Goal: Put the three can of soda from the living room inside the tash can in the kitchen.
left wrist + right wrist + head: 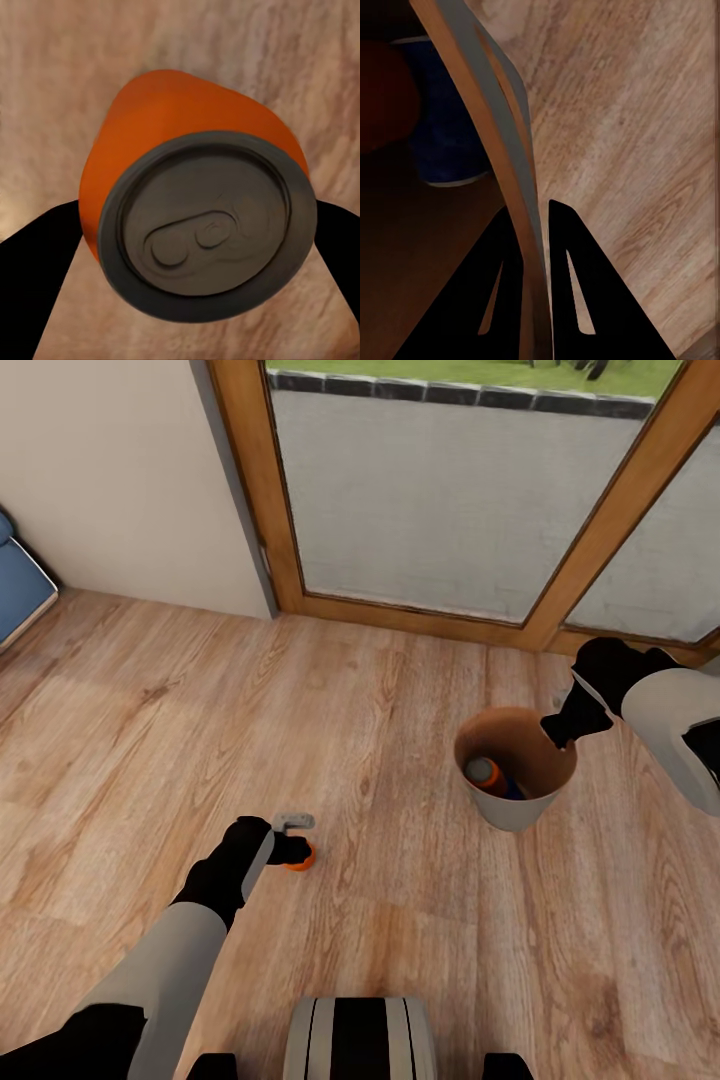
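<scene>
Two arms w/ grippers over wood plank floor (400,690), seen from head cam. Far left edge: bit of light blue sofa (18,588) by the pale wall (110,470). Left gripper (296,850) low over the floor, clamped on an orange soda can (301,857); left wrist cam shows the same can (196,202) close up, grey top w/ pull tab facing the cam, black fingers (37,262) on either side of it, floor beyond. Right of centre: trash can (520,810) standing on the floor, pale grey outside, copper-brown inside, w/ another orange can (484,772) and a dark blue can (508,788) lying in it. Right gripper (568,728) at the bin's right rim; right wrist cam shows its two fingers (577,292) narrow, pinching the thin bin wall (514,150) between them, blue can (442,127) inside. Behind: wood-framed glass doors (420,610), grass outside
</scene>
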Tool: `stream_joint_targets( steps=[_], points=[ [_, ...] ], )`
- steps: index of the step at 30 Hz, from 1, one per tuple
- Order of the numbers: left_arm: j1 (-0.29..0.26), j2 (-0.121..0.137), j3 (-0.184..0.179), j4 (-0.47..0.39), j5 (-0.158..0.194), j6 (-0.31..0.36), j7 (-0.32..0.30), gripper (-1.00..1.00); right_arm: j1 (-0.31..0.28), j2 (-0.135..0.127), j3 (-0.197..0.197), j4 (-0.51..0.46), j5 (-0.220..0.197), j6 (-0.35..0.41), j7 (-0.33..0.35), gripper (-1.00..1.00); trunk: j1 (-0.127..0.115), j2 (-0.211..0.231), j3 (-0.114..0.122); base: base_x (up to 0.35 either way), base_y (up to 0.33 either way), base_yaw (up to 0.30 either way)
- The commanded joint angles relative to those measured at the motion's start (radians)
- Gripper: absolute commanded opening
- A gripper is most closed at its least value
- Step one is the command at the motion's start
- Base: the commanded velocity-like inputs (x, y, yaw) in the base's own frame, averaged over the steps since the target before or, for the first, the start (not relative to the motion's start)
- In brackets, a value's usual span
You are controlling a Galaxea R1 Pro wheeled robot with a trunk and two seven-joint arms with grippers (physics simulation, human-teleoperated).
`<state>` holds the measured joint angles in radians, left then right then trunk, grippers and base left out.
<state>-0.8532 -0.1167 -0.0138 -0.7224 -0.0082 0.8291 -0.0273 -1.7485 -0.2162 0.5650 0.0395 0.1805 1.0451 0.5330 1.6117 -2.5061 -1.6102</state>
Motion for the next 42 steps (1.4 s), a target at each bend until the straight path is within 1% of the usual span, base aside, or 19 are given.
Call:
stream_joint_targets(
  steps=[1,7,28,30,33,35,36,37,38,39,40,42],
  points=[
    [0.000,0.000,0.000,0.001,-0.002,0.000,0.000,-1.00,0.000,0.000,-0.002,0.000,-0.007,0.002,0.002,-1.00,0.000,0.000,0.000,0.000,0.000,0.000],
    [0.000,0.000,0.000,0.004,-0.003,0.001,0.000,-1.00,0.000,0.001,-0.002,0.000,-0.007,0.002,0.002,-1.00,0.000,0.000,0.000,0.000,0.000,0.000],
    [0.000,0.000,-0.001,0.006,-0.003,0.007,-0.010,-1.00,0.001,0.000,-0.004,0.000,-0.007,0.002,0.002,-1.00,-0.009,0.005,0.081,0.000,0.000,0.000],
    [0.000,0.001,-0.001,0.002,-0.003,0.013,-0.024,-1.00,0.003,0.001,-0.006,0.000,-0.008,0.002,0.002,-1.00,-0.010,0.005,0.089,0.000,0.000,0.000],
    [0.000,0.008,-0.001,-0.003,-0.004,0.039,-0.062,-1.00,0.006,-0.001,-0.012,0.000,-0.012,0.002,0.004,-1.00,-0.012,0.006,0.101,0.000,0.000,0.000],
    [-0.002,0.009,-0.001,-0.005,-0.003,0.069,-0.071,-1.00,0.007,-0.002,-0.014,0.000,-0.014,0.002,0.025,-1.00,-0.019,0.020,0.107,0.000,0.000,0.000],
    [-0.004,0.008,0.000,-0.010,-0.001,0.098,-0.075,-1.00,0.008,-0.003,-0.013,0.000,-0.013,0.002,0.055,-1.00,-0.023,0.027,0.110,0.000,0.000,0.000],
    [-0.009,0.008,-0.001,-0.034,0.000,0.146,-0.079,-1.00,0.016,-0.003,-0.011,0.000,-0.011,0.002,0.094,-1.00,-0.027,0.034,0.113,0.000,0.000,0.000],
    [-0.011,0.009,-0.001,-0.057,0.000,0.178,-0.080,-1.00,0.025,-0.001,-0.010,0.000,-0.010,0.002,0.111,-1.00,-0.031,0.041,0.116,0.000,0.000,0.000],
    [-0.012,0.009,-0.001,-0.070,0.000,0.193,-0.081,-1.00,0.031,-0.001,-0.010,0.000,-0.010,0.002,0.117,-1.00,-0.035,0.048,0.119,0.000,0.000,0.000],
    [-0.015,0.010,-0.002,-0.115,-0.001,0.218,-0.082,-1.00,0.051,0.000,-0.010,-0.001,-0.012,0.002,0.129,-1.00,-0.039,0.055,0.122,0.000,0.000,0.000],
    [-0.028,0.012,-0.004,-0.162,-0.003,0.218,-0.094,-1.00,0.074,0.001,-0.011,-0.004,-0.015,0.002,0.136,-1.00,-0.046,0.069,0.129,0.000,0.000,0.000]
  ],
)
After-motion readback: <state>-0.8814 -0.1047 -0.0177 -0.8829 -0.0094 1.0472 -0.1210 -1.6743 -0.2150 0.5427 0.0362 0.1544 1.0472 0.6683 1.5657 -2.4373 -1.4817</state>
